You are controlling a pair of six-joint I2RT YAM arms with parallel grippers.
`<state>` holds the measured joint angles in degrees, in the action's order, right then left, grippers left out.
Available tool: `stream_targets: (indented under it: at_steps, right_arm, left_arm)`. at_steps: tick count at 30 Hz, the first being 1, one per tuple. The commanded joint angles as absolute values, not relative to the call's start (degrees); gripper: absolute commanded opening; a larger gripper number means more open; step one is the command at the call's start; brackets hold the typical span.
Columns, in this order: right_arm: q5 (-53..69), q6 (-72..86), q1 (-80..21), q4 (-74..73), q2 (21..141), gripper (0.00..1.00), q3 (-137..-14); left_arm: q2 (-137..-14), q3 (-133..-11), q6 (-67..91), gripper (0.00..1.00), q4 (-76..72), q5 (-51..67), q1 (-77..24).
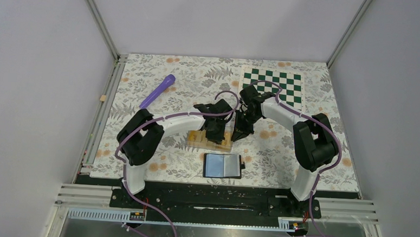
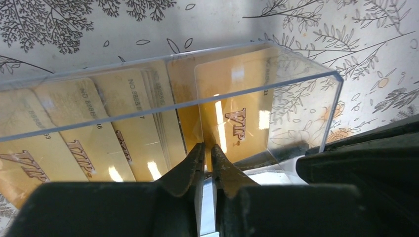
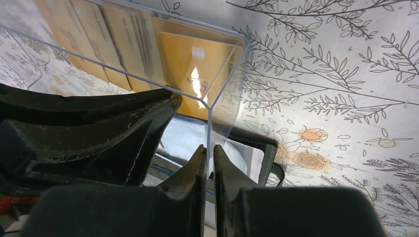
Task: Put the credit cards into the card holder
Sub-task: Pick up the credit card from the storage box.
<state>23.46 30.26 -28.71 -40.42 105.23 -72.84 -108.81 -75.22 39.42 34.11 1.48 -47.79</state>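
**Entry: clear rectangular plastic box (image 2: 306, 113) of yellow-gold flat credit cards (image 2: 232, 113), both grippers at it; black folding card holder (image 1: 222, 165) lying open nearby.**

You have the box mid-way across the floral-patterned table (image 1: 188, 79), with the cards leaning in a row inside it. The card holder lies flat just beside the box on the side nearer the arm bases, grey-blue pockets up. Your left gripper (image 2: 207, 150) has its fingers drawn almost together at the box's long wall, with a thin slit between them; you cannot tell whether they nip anything. Your right gripper (image 3: 209, 150) is pinched on the box at its end corner, the clear edge running down between the fingers. The two grippers sit just beside each other.
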Motion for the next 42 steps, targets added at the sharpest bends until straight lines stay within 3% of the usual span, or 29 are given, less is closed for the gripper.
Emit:
stream_targets:
  at_steps: [1, 13, 23, 26, 28, 31, 42]
  right_arm:
    - [23.7, 29.2, -29.1, -40.9, 105.6, 0.12, -71.6]
    - [23.5, 29.1, -29.0, -41.0, 105.7, 0.12, -71.4]
    - [23.6, 28.9, -29.1, -41.0, 105.8, 0.12, -71.2]
    - [23.3, 28.6, -29.1, -41.4, 105.6, 0.12, -71.5]
    - [23.0, 28.4, -29.1, -41.8, 105.5, 0.13, -71.7]
    - [22.6, 28.2, -29.1, -42.3, 104.9, 0.14, -72.2]
    - [19.4, 26.4, -29.1, -45.0, 94.5, 0.64, -74.4]
  left_arm:
    - [-103.8, -73.7, 41.6, 0.13, 28.1, 4.4, -48.5]
    - [-98.9, -68.0, 44.3, 0.17, 20.4, 8.2, -48.1]
    - [-102.3, -65.9, 45.2, 0.17, 18.6, 10.4, -47.6]
    - [-102.3, -65.8, 45.2, 0.12, 18.4, 10.3, -47.6]
    - [-102.0, -66.1, 44.9, 0.00, 18.4, 10.3, -47.6]
    - [-101.1, -66.6, 44.3, 0.00, 19.0, 9.6, -47.6]
    - [-89.6, -70.2, 40.0, 0.00, 26.8, 0.3, -47.5]
